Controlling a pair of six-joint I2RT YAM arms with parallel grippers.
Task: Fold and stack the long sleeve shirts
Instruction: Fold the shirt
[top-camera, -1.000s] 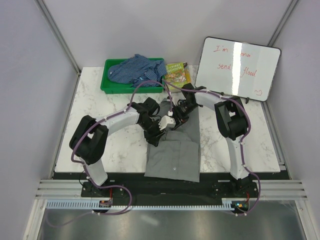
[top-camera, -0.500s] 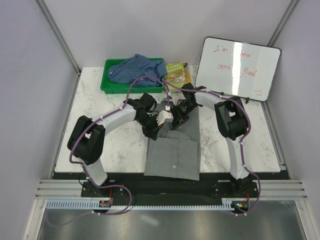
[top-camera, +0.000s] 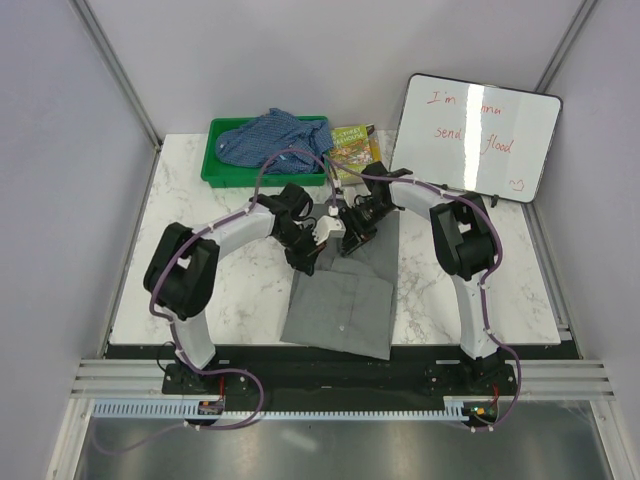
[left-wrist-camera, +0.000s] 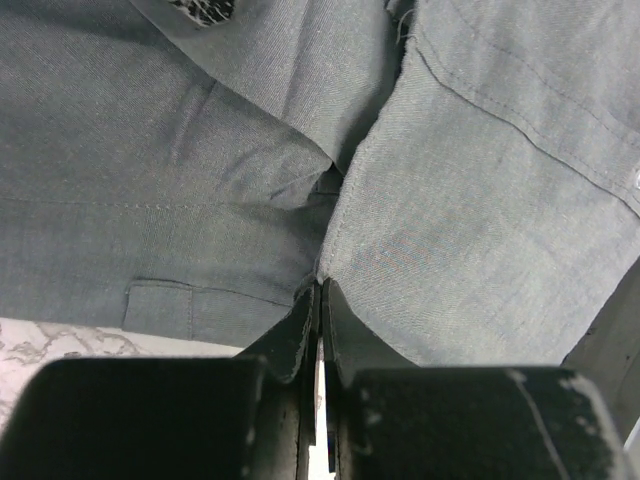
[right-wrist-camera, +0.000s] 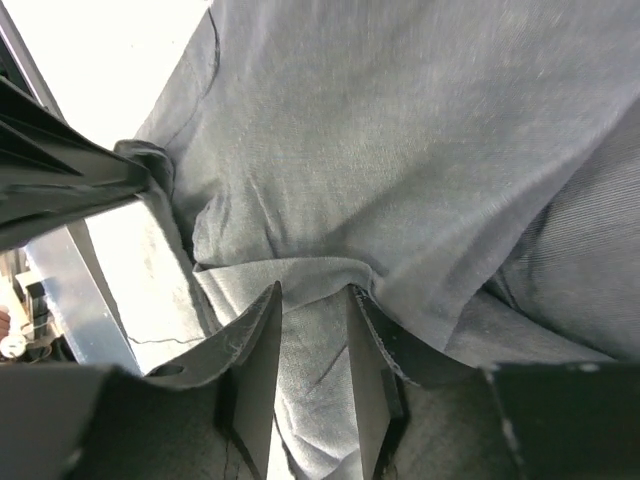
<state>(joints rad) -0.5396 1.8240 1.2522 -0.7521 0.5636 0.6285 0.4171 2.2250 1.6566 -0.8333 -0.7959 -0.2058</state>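
Note:
The grey long sleeve shirt (top-camera: 340, 300) lies partly folded in the middle of the table, its upper part bunched between both arms. My left gripper (top-camera: 320, 240) is shut on a seam edge of the grey shirt (left-wrist-camera: 450, 200), and its fingertips (left-wrist-camera: 308, 300) pinch the cloth. Just to its right, my right gripper (top-camera: 350, 235) is partly open around a thick fold of the same shirt (right-wrist-camera: 400, 150), with cloth filling the gap between its fingers (right-wrist-camera: 262, 330). The blue checked shirt (top-camera: 275, 138) lies crumpled in the green bin (top-camera: 215, 168) at the back left.
A colourful booklet (top-camera: 355, 145) lies beside the bin. A whiteboard with red writing (top-camera: 475, 135) leans at the back right. Bare marble table (top-camera: 200, 250) shows to the left and to the right of the grey shirt.
My left gripper has moved away from the near edge and closed on the grey shirt. The shirt's lower part has slid and skewed a little to the left. The right gripper has barely moved.

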